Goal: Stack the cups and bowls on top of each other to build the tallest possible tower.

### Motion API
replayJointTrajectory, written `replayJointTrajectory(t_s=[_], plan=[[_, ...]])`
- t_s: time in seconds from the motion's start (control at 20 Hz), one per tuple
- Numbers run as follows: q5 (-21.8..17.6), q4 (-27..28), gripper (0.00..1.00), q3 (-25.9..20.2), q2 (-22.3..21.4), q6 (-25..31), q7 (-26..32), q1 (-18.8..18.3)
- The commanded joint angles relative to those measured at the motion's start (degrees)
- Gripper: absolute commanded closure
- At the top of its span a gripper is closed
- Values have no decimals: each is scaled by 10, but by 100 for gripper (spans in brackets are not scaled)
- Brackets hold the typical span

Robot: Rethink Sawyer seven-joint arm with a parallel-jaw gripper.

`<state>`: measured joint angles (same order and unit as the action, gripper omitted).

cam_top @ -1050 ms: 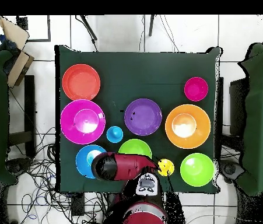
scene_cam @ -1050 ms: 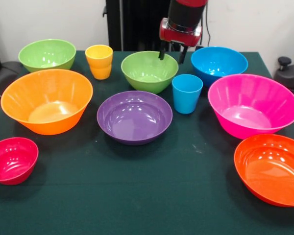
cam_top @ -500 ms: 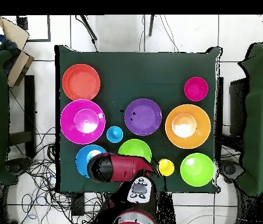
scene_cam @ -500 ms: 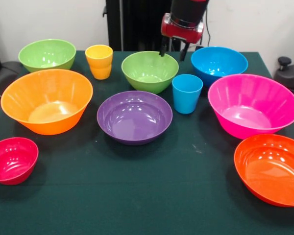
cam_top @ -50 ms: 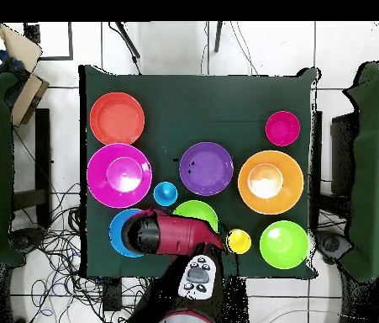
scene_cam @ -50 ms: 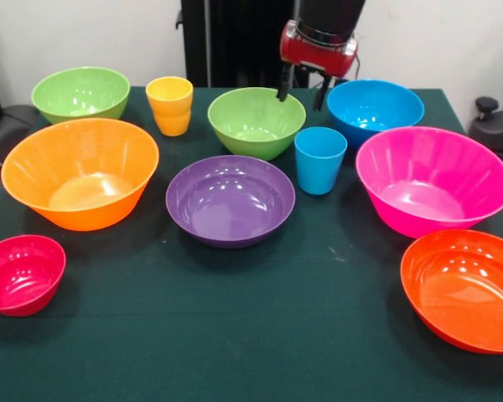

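Observation:
My gripper (scene_cam @ -50 ms: 303,93) hangs open and empty above the far part of the table, over the gap between the middle green bowl (scene_cam @ -50 ms: 256,122) and the blue bowl (scene_cam @ -50 ms: 375,109). The light blue cup (scene_cam @ -50 ms: 320,159) stands just in front of that gap. The yellow-orange cup (scene_cam @ -50 ms: 170,105) stands between the two green bowls (scene_cam @ -50 ms: 80,92). The purple bowl (scene_cam @ -50 ms: 230,199) sits mid-table. The orange bowl (scene_cam @ -50 ms: 80,172) and crimson bowl (scene_cam @ -50 ms: 21,273) are on the left. The pink bowl (scene_cam @ -50 ms: 433,177) and red-orange bowl (scene_cam @ -50 ms: 465,289) are on the right. Every piece stands alone; no tower shows.
Seen from overhead, the red arm (cam_top @ -50 ms: 176,235) covers part of the blue bowl (cam_top @ -50 ms: 118,234) and the middle green bowl (cam_top @ -50 ms: 197,209). The dark green table (scene_cam @ -50 ms: 260,352) has open cloth along its near edge. Other tables (cam_top @ -50 ms: 377,168) flank it on both sides.
The gripper has risen a little and drifted toward the blue bowl, staying open. In the overhead view the arm has swung further over the blue bowl. No bowl or cup has moved.

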<state>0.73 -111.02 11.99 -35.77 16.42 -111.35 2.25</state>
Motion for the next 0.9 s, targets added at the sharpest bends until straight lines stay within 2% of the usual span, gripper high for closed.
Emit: replayJointTrajectory(t_s=[0.05,0.45,0.9], plan=[[40,84,0,-34,21,30,-90,-11],[59,112,0,-47,16,65,-75,-29],[64,167,0,-44,40,96,-66,-32]])
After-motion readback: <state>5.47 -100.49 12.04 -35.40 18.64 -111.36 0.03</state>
